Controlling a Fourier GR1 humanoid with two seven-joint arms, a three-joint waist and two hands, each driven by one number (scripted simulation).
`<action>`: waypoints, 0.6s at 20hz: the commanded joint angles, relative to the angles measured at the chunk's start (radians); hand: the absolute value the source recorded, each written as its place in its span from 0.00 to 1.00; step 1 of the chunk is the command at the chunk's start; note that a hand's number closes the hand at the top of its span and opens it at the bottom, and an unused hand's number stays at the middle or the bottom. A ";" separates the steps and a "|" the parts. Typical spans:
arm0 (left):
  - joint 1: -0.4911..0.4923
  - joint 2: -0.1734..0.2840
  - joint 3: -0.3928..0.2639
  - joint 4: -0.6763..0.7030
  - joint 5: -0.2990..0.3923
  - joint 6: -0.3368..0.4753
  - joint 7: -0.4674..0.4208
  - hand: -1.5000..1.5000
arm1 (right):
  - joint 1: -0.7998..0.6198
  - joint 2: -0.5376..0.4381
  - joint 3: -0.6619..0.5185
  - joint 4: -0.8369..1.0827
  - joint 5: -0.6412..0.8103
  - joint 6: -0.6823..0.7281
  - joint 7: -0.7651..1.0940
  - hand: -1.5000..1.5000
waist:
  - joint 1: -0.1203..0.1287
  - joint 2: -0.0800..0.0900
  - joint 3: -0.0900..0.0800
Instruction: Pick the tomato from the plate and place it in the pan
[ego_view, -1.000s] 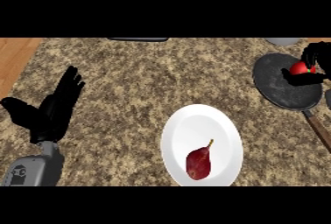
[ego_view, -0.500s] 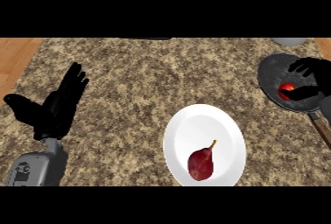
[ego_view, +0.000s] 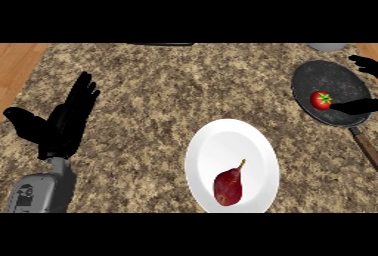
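Covering most of the view, a speckled brown stone surface (ego_view: 170, 95) meets wood flooring (ego_view: 18, 60) at the upper left. On it, the dark pan (ego_view: 325, 85) at the right holds the tomato (ego_view: 321, 100), resting free on the pan's base. The right hand (ego_view: 358, 106) shows only partly at the right edge, fingers spread, one just beside the tomato. A white plate (ego_view: 221, 150) carries a dark red pear (ego_view: 229, 185). The left hand (ego_view: 70, 120) rests at the left, fingers straight and upward.
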 joint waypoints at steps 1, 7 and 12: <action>-0.007 0.022 0.029 -0.003 0.014 -0.002 0.018 0.50 | 0.037 -0.033 -0.116 0.022 -0.125 0.083 -0.103 0.00 | -0.012 -0.004 0.001; 0.034 0.031 0.038 -0.027 0.029 -0.022 0.005 0.50 | 0.091 -0.187 -0.229 0.059 -0.246 0.338 -0.151 0.00 | -0.023 -0.009 0.000; 0.015 0.016 0.025 -0.025 0.001 0.007 0.001 0.50 | 0.179 -0.269 -0.269 0.085 -0.297 0.572 -0.240 0.00 | -0.032 -0.008 0.002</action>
